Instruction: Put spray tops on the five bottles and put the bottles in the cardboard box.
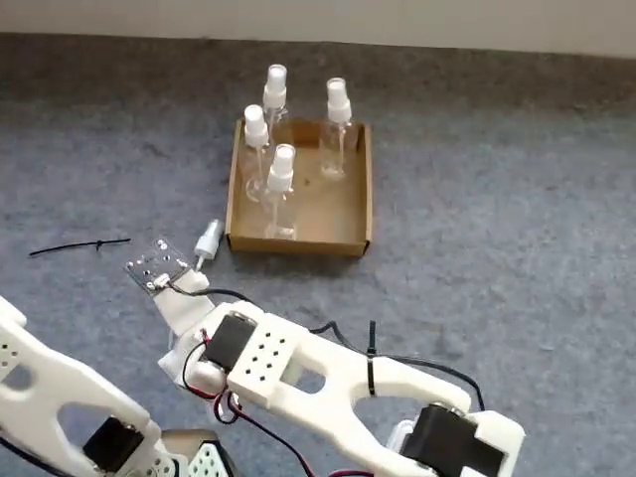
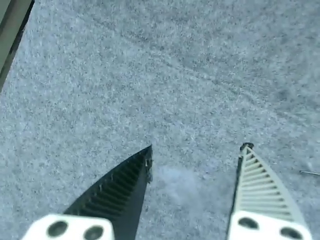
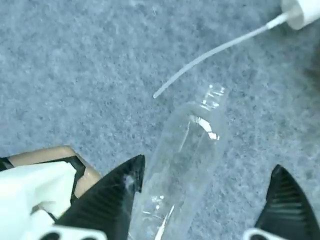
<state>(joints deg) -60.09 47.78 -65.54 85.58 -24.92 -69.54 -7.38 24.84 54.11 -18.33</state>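
From above, my arm hid the bottle; in my right wrist view its spray top was cut off at the frame's edge. My right fingers stood wide apart around the bottle lying on the desk; my left fingers were spread too.

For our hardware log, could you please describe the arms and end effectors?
Left arm and right arm: white plastic links, black servo motors; red and black cables and a black cable tie on the right. Left end effector: one black, one white pointed finger. Right end effector: both black.
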